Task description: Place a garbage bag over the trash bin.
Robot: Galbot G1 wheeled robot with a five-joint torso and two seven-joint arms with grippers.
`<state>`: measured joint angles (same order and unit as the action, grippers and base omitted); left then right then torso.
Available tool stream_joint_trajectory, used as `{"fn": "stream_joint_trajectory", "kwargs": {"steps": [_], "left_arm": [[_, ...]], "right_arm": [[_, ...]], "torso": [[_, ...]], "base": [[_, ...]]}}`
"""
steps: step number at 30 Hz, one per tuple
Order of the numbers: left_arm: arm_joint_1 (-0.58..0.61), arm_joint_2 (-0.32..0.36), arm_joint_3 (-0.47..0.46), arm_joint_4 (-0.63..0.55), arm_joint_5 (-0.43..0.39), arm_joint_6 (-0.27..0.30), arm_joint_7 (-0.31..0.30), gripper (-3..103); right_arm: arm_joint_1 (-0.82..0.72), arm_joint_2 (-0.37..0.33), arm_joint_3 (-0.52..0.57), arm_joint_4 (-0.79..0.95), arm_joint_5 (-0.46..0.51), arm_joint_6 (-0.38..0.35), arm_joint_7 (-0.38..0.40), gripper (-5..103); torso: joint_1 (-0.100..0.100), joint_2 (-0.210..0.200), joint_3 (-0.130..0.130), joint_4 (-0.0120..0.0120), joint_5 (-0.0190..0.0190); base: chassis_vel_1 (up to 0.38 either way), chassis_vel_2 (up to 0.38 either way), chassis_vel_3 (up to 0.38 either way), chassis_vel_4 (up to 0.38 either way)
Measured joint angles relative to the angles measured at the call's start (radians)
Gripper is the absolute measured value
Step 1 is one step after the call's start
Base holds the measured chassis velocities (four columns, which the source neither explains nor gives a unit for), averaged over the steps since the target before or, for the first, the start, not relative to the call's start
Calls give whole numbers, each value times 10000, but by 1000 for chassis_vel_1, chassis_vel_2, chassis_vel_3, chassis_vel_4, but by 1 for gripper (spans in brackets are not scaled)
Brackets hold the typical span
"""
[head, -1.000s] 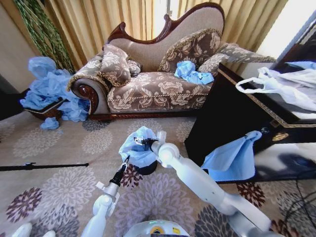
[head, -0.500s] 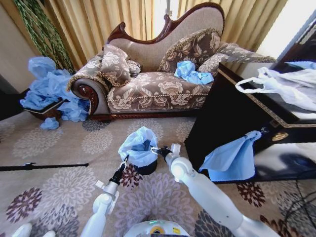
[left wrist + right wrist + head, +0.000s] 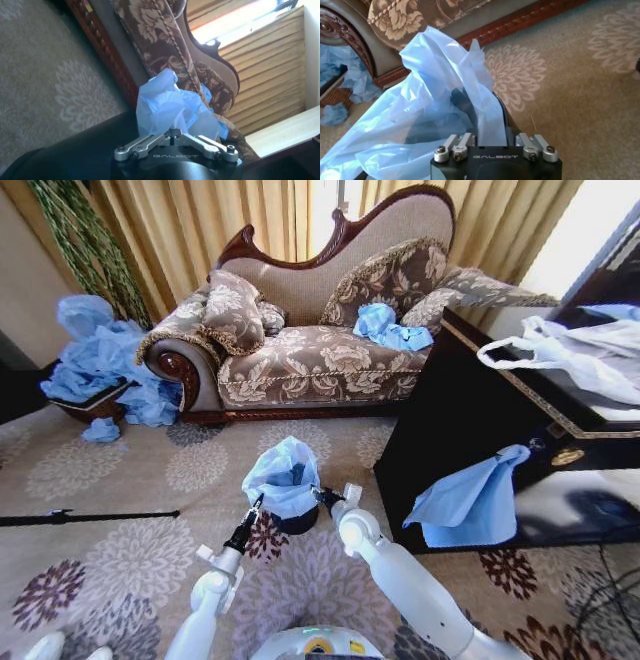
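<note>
The light blue garbage bag [image 3: 283,475] stands bunched up over the small black trash bin [image 3: 298,523] on the carpet in front of the sofa. Its film rises above the bin's mouth, and the dark bin shows below it. My left gripper [image 3: 256,505] is at the bag's near-left edge, shut on the film [image 3: 167,108] beside the bin's black wall [image 3: 75,150]. My right gripper [image 3: 321,496] sits just off the bag's right side, open. In the right wrist view, the bag's edge [image 3: 485,108] runs up between its spread fingers.
The patterned sofa [image 3: 320,360] stands behind the bin with blue bags [image 3: 388,328] on its seat. A heap of blue bags [image 3: 100,365] lies far left. A dark cabinet [image 3: 470,420] is on the right, with a blue bag [image 3: 470,500] hanging and a white bag [image 3: 570,355] on top. A black rod [image 3: 90,517] lies on the carpet.
My right gripper has drawn back from the top of the bag, down and toward me, and now sits beside it. The left arm has not moved.
</note>
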<state>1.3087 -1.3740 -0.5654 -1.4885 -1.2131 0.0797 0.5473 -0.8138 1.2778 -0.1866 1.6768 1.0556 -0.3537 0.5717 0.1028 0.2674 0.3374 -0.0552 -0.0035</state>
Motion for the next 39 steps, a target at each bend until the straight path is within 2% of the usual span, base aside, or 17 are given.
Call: {"fn": "stream_joint_trajectory", "kwargs": {"steps": [2,8,10,12,18,19,21,24,26,27,30,31,33,34,36,37,39], "left_arm": [[15,-1,3,-25,19,0,-17,-3],[77,15,-58,-179,74,-25,-31,23],[84,31,-70,-231,72,-18,-33,28],[125,49,-108,-363,64,10,-38,33],[505,43,-342,-794,222,78,8,60],[505,43,-342,-794,222,78,8,60],[752,41,-575,-991,560,128,262,71],[959,40,-775,-1158,898,204,512,76],[1277,66,-1064,-1475,1448,302,881,87],[1277,66,-1064,-1475,1448,302,881,87],[1651,210,-1670,-2120,3414,200,1872,99],[1651,210,-1670,-2120,3414,200,1872,99],[1556,361,-1960,-2576,4852,-26,2327,100],[1556,361,-1960,-2576,4852,-26,2327,100],[1150,562,-2038,-3129,6252,-334,2445,100],[1150,562,-2038,-3129,6252,-334,2445,100],[782,768,-1862,-3579,7008,-395,2369,100]], "right_arm": [[1,12,-4,-9,0,9,-13,33],[14,-43,-44,-32,-15,26,-127,5],[6,-53,-43,-38,-28,32,-143,5],[-6,-64,-35,-81,-59,51,-170,-2],[-12,-45,-3,-242,-203,130,-255,-2],[-12,-45,-3,-242,-203,130,-255,-2],[-1,-39,10,-279,-241,154,-290,-2],[3,-34,20,-295,-268,162,-313,-2],[-4,-25,31,-299,-307,179,-331,-1],[-4,-25,31,-299,-307,179,-331,-1],[-47,-27,40,-276,-366,184,-377,0],[-47,-27,40,-276,-366,184,-377,0],[-67,-29,44,-252,-400,184,-417,0],[-67,-29,44,-252,-400,184,-417,0],[-101,-29,58,-229,-458,182,-462,0],[-101,-29,58,-229,-458,182,-462,0],[-135,-34,61,-187,-470,176,-486,0]], "torso": [[0,0,0,0,0],[0,0,0,0,-1],[0,0,0,0,-1],[0,0,0,0,0],[0,0,0,0,0],[0,0,0,0,0],[0,0,0,-1,0],[0,0,0,0,-1],[0,0,0,1,0],[0,0,0,1,0],[-1,0,0,2,0],[-1,0,0,2,0],[-1,0,-1,2,0],[-1,0,-1,2,0],[-1,0,0,-1,-1],[-1,0,0,-1,-1],[0,0,0,-2,3]], "base": [[0,0,0,0],[0,0,0,0],[0,0,0,0],[0,0,0,0],[0,0,0,0],[0,0,0,0],[0,0,0,0],[0,0,0,0],[0,0,0,0],[0,0,0,0],[0,0,0,0],[0,0,0,0],[0,0,0,0],[0,0,0,0],[0,0,0,0],[0,0,0,0],[0,0,0,0]]}}
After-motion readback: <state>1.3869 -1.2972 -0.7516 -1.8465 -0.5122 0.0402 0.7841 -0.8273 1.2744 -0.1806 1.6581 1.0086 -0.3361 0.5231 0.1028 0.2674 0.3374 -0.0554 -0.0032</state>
